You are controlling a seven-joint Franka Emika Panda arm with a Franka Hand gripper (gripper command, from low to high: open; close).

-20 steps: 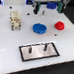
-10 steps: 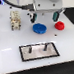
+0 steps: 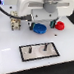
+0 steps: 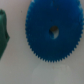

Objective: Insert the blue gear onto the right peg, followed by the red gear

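I had arm low over blue gear [image 3: 40, 29], which lay flat on desk [image 3: 7, 60], far of plate [image 3: 39, 52]. Red gear [image 3: 60, 24] sat to exterior view's right of it, apart. Wrist view showed blue gear [image 4: 54, 32] large, hub hole near centre. End effector fingers were visible in both views; they were apart. My judgement: step was grasping blue gear. To do well, centre over hub, descend straight, close on rim evenly, keep gear level. Right peg [image 3: 46, 46] was free, thin; tilt would jam.
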